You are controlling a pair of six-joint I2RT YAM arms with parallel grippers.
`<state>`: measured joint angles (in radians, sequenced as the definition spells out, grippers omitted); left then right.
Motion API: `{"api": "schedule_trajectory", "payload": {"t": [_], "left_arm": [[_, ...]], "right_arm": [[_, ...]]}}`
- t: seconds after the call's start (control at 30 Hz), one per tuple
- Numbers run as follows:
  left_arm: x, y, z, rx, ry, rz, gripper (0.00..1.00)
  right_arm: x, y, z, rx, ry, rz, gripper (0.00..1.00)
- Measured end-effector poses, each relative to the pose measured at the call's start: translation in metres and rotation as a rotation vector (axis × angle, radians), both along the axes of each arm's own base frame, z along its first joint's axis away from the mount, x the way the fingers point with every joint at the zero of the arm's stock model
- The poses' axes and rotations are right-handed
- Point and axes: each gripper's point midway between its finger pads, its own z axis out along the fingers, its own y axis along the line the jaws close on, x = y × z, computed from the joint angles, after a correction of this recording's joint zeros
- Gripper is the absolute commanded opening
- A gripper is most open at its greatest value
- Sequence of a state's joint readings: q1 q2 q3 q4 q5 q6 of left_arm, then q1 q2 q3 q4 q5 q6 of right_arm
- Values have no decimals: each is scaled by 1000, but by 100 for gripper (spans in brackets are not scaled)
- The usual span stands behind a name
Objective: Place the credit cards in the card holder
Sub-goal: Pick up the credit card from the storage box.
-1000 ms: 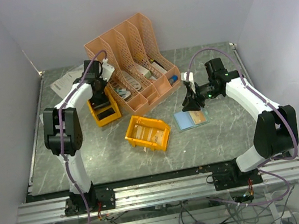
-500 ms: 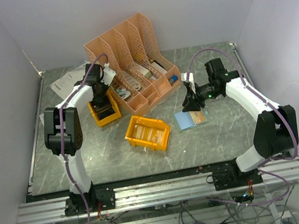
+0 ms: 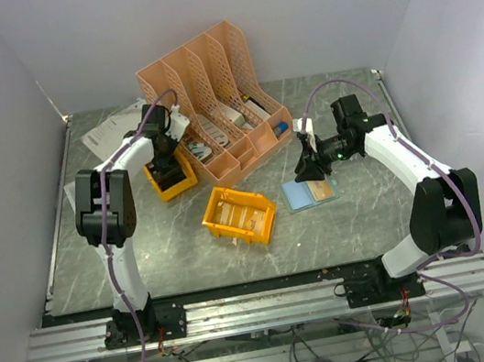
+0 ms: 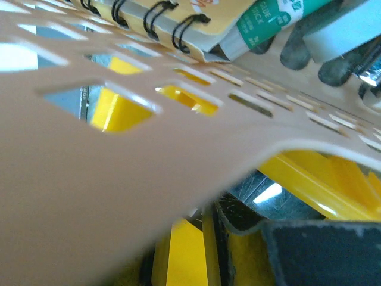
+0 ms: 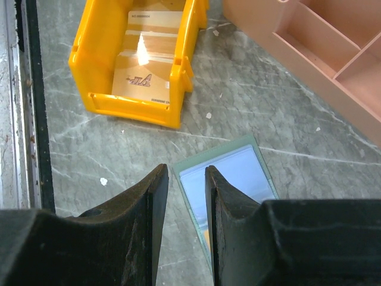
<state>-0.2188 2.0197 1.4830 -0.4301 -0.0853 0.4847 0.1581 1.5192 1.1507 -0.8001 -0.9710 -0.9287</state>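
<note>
Right side, low over grey marbled table (image 3: 161, 250): my right gripper (image 5: 186, 173), black fingers slightly apart, nothing between them. Just beyond fingertips, open grey-green card holder (image 5: 229, 179) lies flat, light blue inside up, tan-brown card (image 3: 320, 189) on one half. Farther out, yellow plastic bin (image 5: 89, 89) holds pale credit cards (image 5: 149, 65). Left gripper (image 3: 165, 168) sits down in second small yellow bin (image 3: 173, 187) beside peach lattice file organiser (image 3: 210, 103). Its wrist view is blocked, so I cannot tell jaw state.

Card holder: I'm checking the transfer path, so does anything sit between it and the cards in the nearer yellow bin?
Only the yellow bin's own wall around the cards; the table between it and the card holder shows nothing else.
</note>
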Motion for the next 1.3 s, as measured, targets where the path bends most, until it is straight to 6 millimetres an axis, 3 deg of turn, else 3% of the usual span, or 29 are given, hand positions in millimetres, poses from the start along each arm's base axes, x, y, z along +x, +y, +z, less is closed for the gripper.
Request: {"api": "schedule_trajectory", "payload": {"t": [0.13,0.4,0.8,0.97,1.1,1.3], "left_arm": [[6,1,-4,5,4,12,17],[14,5,5,26,-33,41,30],[13,10,6,46,-54,83,34],[15,11,6,51,-60,93,25],[16,11,5,55,-67,90,8],[16,14,6,57,-120,80,7]], "right_arm": [[-1,0,0,3,2,2,32],[-2,0,0,4,6,7,32],[-3,1,0,5,4,11,32],[-3,0,0,5,6,11,32],[-4,0,0,4,7,14,32],[-5,0,1,4,8,20,32]]}}
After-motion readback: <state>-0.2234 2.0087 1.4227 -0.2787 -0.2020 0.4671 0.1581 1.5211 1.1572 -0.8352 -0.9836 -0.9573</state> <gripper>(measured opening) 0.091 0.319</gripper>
